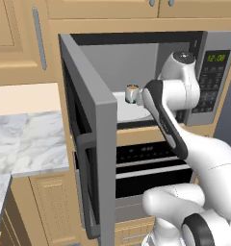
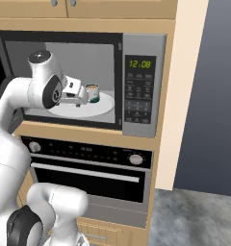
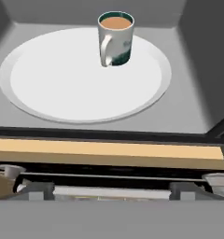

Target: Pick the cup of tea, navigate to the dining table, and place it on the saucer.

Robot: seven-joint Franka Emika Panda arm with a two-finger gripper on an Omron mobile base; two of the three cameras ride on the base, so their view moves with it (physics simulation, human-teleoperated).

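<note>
The cup of tea (image 3: 115, 39) is whitish with a teal-green lower band and brown liquid. It stands upright on the white round turntable plate (image 3: 53, 79) inside the open microwave, toward the plate's far edge, its handle turned toward my hand. My gripper (image 2: 86, 98) hovers at the microwave's mouth just in front of the cup (image 2: 92, 92), apart from it, open with nothing between its fingers. From the left side the cup (image 1: 132, 93) peeks out past my forearm. The dining table and the saucer are out of view.
The grey microwave door (image 1: 88, 134) stands swung wide open on the left. The control panel (image 2: 139, 86) flanks the cavity on the right. A black oven (image 2: 88, 168) sits below. A marble worktop (image 1: 26, 144) lies to the left, with wooden cabinets above.
</note>
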